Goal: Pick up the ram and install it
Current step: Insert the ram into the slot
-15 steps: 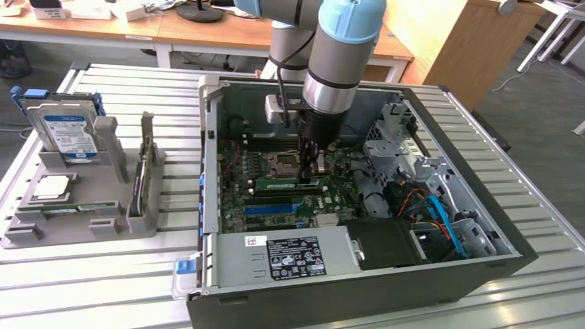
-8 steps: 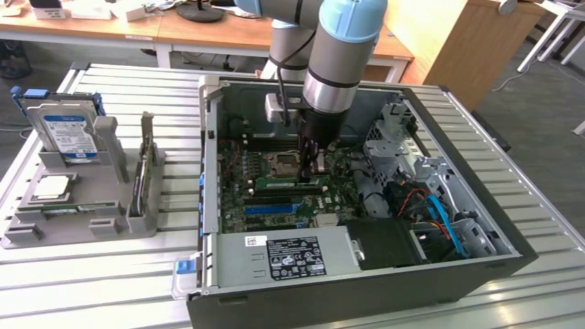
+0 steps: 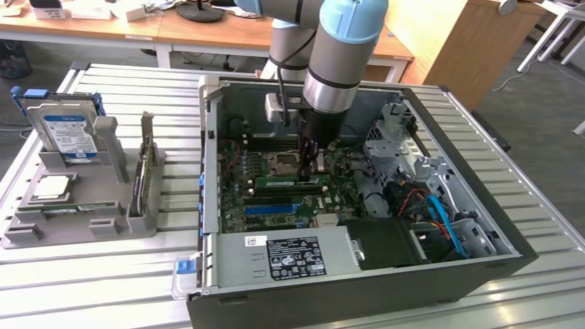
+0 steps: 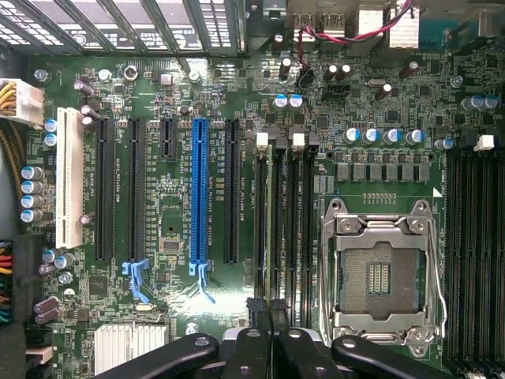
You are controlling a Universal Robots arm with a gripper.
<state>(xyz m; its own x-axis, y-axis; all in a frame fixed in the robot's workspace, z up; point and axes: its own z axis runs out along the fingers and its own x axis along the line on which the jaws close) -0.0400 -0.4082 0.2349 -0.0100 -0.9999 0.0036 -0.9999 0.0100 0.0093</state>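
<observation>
The case [image 3: 209, 171] holds the motherboard [image 4: 170, 209]; the tray [image 3: 55, 234] holds a drive [image 3: 68, 133] and a processor [image 3: 52, 186]. The ram [image 3: 288, 182] stands in a slot beside the socket [image 4: 379, 272], and the gripper's [image 3: 314, 170] jaws are clamped on it.

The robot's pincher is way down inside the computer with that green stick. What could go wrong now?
1. The gripper seems shut on the ram right at the black memory slots. If the stick sits crooked, pushing might bend it or leave it half in.
2. The open processor socket lies just beside those slots; a slip could scrape its bare contacts.
</observation>
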